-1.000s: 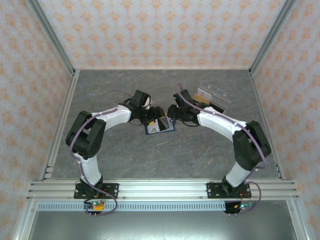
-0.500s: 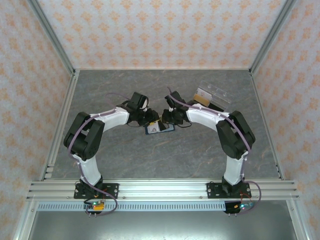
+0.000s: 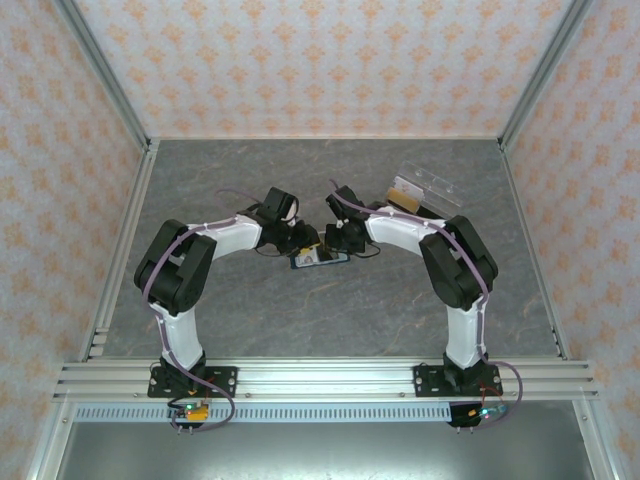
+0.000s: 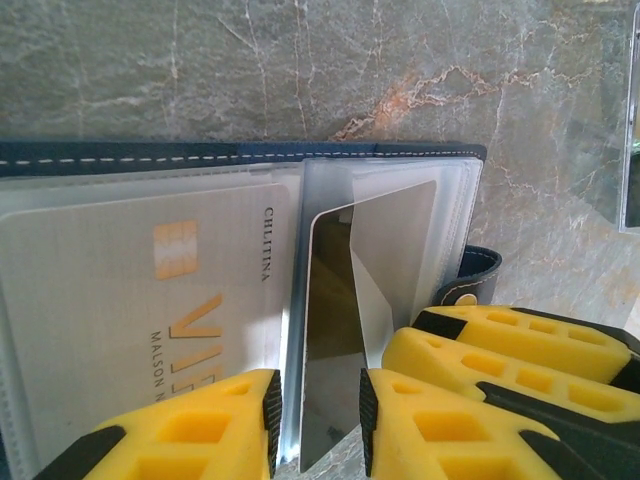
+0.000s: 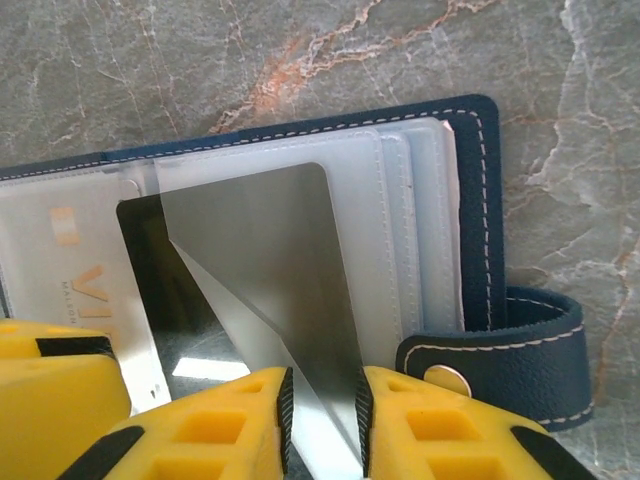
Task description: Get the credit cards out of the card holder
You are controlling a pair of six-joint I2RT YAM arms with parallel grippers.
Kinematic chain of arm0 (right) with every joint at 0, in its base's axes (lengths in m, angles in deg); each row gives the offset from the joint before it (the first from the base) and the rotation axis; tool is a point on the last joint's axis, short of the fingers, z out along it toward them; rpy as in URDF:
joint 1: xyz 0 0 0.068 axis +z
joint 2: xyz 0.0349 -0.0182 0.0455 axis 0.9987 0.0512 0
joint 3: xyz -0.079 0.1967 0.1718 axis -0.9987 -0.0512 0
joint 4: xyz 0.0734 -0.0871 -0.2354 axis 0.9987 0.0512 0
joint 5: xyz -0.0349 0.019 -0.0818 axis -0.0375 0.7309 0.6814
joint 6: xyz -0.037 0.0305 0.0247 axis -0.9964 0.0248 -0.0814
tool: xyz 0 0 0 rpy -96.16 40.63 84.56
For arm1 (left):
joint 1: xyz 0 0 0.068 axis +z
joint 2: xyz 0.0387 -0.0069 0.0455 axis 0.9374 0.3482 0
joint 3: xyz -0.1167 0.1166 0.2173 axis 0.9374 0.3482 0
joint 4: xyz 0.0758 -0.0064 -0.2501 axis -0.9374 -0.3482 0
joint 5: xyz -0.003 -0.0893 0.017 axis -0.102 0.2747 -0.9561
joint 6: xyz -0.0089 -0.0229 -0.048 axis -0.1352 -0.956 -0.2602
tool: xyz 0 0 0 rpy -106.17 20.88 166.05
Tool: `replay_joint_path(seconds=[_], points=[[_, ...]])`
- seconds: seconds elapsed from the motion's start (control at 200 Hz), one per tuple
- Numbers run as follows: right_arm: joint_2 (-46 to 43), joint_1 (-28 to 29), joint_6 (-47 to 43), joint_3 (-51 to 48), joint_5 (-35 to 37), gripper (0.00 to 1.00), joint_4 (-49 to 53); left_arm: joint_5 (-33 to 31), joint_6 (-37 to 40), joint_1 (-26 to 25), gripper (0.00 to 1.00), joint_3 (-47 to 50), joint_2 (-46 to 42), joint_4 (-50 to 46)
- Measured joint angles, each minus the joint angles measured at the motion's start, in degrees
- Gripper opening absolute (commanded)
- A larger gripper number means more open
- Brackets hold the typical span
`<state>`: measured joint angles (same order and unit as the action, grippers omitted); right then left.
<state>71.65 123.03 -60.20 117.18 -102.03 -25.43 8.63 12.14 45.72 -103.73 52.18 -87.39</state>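
Note:
The navy card holder [image 3: 318,258] lies open on the table between both arms, its stitched edge [image 4: 120,158] and snap tab [image 5: 510,350] in view. One shiny grey credit card [image 4: 390,240] is tipped up out of the clear sleeves. My left gripper [image 4: 318,400] has its jaws narrowed round that card's near edge and a sleeve leaf. Right beside it, my right gripper [image 5: 323,400] has its jaws parted over the same card [image 5: 260,250], which slants across its pads. A second credit card [image 4: 130,300] with a gold chip stays flat in the left sleeve. From above, the left gripper [image 3: 300,245] and the right gripper [image 3: 335,240] almost touch.
A clear plastic box [image 3: 425,192] stands at the back right, close behind the right arm. The right gripper's yellow fingers [image 4: 480,350] crowd the left wrist view. Metal frame posts and patterned walls enclose the grey marble table [image 3: 250,180].
The left jaws have narrowed onto the card. The right arm has swung in to the left, its elbow folding, and its jaws have narrowed too. The card holder has stayed in place.

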Motion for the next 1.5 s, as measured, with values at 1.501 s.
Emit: replay_joint_path(seconds=[1.501], points=[[0.2, -0.8, 1.2, -0.7, -1.2, 0.26, -2.1, 0.9, 5.1, 1.2, 0.0, -0.2, -2.3, -3.1]])
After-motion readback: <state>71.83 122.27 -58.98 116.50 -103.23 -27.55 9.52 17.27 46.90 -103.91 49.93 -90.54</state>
